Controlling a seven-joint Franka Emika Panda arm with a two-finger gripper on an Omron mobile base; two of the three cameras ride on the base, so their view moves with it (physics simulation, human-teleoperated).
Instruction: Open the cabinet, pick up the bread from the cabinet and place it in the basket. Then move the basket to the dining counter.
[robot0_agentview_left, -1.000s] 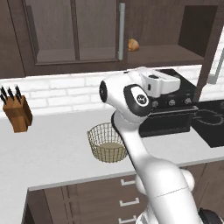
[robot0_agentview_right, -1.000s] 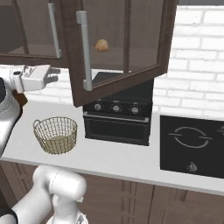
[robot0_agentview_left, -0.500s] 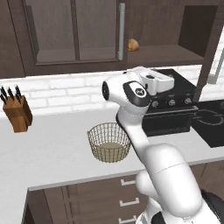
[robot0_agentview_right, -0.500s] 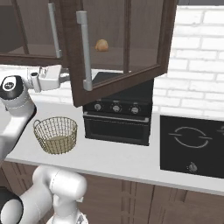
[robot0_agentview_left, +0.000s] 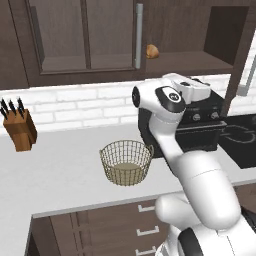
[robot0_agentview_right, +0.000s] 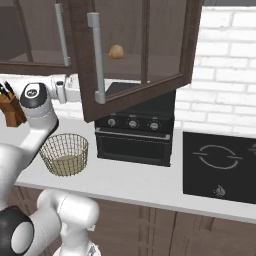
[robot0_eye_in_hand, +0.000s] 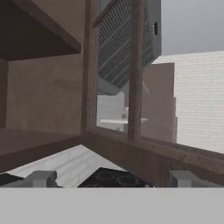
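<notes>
The cabinet (robot0_agentview_left: 85, 40) hangs above the counter with its right door (robot0_agentview_right: 135, 60) swung wide open. The bread (robot0_agentview_left: 152, 51) (robot0_agentview_right: 116, 51) lies on the cabinet's bottom shelf, just right of the shut door's handle. Below and to the left, the wire basket (robot0_agentview_left: 126, 161) (robot0_agentview_right: 64, 153) stands on the grey counter with nothing in it. My gripper (robot0_agentview_left: 207, 93) (robot0_eye_in_hand: 111, 179) hovers below the shelf, over the stove, open and holding nothing. The hand view looks along the open door's glass frame (robot0_eye_in_hand: 135, 70). The dining counter is out of view.
A knife block (robot0_agentview_left: 20, 131) (robot0_agentview_right: 12, 107) stands at the counter's left. A black stove (robot0_agentview_right: 132, 142) sits under the open door, and a cooktop (robot0_agentview_right: 217, 160) lies to its right. The door's handle (robot0_agentview_right: 97, 57) juts out over the counter.
My hand has shifted a little to the right, toward the open door, and my elbow has come up. The jaws have stayed open. Bread and basket have not moved.
</notes>
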